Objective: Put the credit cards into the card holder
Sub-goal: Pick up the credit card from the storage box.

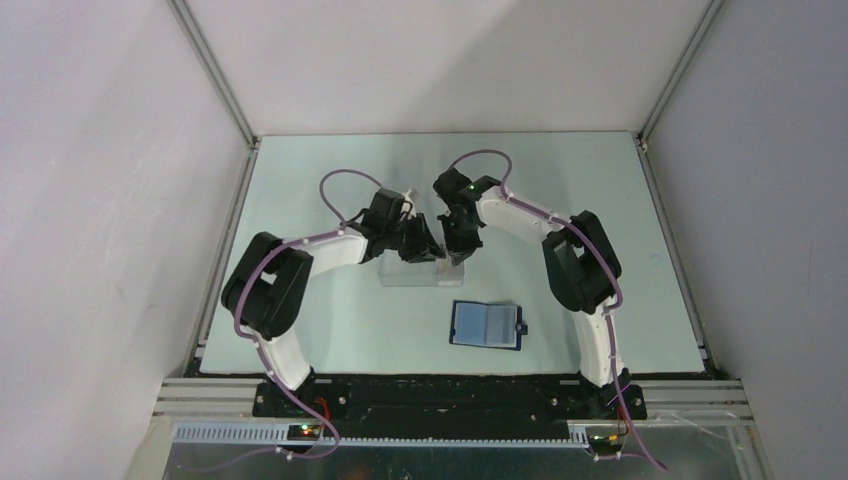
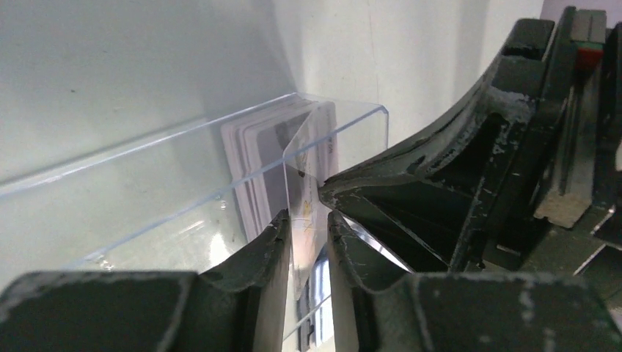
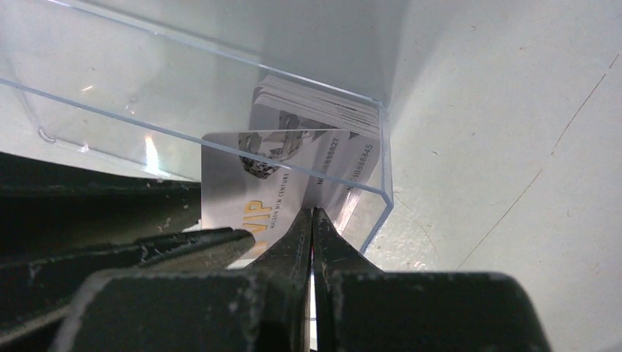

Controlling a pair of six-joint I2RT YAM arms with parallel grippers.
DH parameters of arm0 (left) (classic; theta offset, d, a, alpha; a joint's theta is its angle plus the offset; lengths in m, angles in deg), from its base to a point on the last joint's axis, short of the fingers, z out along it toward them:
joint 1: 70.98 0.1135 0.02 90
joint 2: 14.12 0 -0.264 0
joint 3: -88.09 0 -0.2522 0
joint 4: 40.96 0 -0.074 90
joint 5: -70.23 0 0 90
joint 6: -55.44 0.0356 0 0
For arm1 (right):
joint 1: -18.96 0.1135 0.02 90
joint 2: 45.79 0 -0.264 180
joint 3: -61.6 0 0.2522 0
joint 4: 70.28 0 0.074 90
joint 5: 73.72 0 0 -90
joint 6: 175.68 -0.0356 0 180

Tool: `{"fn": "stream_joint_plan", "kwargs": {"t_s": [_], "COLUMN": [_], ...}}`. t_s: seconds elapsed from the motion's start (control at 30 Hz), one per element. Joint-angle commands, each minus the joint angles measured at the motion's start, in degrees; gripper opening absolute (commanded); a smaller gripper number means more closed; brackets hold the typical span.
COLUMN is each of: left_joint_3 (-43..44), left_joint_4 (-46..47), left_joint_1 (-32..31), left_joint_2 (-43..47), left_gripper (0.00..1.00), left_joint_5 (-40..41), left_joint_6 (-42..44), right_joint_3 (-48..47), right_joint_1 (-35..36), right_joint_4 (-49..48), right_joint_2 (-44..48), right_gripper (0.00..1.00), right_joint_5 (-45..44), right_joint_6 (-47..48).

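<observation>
A clear plastic tray (image 1: 405, 275) lies at mid-table and holds a stack of pale credit cards (image 3: 323, 106) lying flat at its right end (image 2: 253, 161). My right gripper (image 3: 313, 213) is shut on the edge of one credit card (image 3: 242, 183), printed "VIP", lifted out of the stack. My left gripper (image 2: 308, 216) straddles that same card (image 2: 304, 183), its jaws part-way in with a gap still showing. Both grippers meet over the tray's right end (image 1: 445, 252). The card holder (image 1: 487, 324) lies open, showing its lighter blue inside, nearer the bases.
The tray's thin clear walls (image 2: 147, 183) rise around the stack. The right arm's dark fingers (image 2: 411, 191) crowd close to my left jaws. Grey side walls enclose the pale green table (image 1: 330, 330).
</observation>
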Motion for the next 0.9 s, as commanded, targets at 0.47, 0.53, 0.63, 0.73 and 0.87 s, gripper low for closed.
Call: {"fn": "stream_joint_plan", "kwargs": {"t_s": [0.47, 0.53, 0.63, 0.73, 0.87], "left_joint_3": [4.3, 4.1, 3.1, 1.7, -2.6], "left_joint_4": [-6.2, -6.8, -7.0, -7.0, -3.5], "left_joint_1": [-3.1, -3.0, -3.0, -3.0, -3.0], "left_joint_2": [4.8, 7.6, 13.6, 20.9, 30.3], "left_gripper": [0.0, 0.0, 0.0, 0.0, 0.0], "left_joint_5": [4.2, 6.2, 8.9, 10.0, 9.3], "left_joint_6": [4.1, 4.2, 3.7, 2.8, -0.3], "right_joint_3": [1.9, 2.0, 2.4, 6.4, 18.6], "right_joint_1": [-0.2, -0.3, -0.6, -2.6, -7.0], "right_joint_4": [-2.1, -2.3, -2.7, -4.6, -17.8], "right_joint_2": [5.3, 8.3, 14.2, 20.2, 35.1], "right_gripper": [0.09, 0.21, 0.39, 0.54, 0.73], "right_joint_5": [2.0, 2.3, 3.2, 7.5, 20.3], "right_joint_6": [-0.7, -1.1, -1.7, -3.3, -6.8]}}
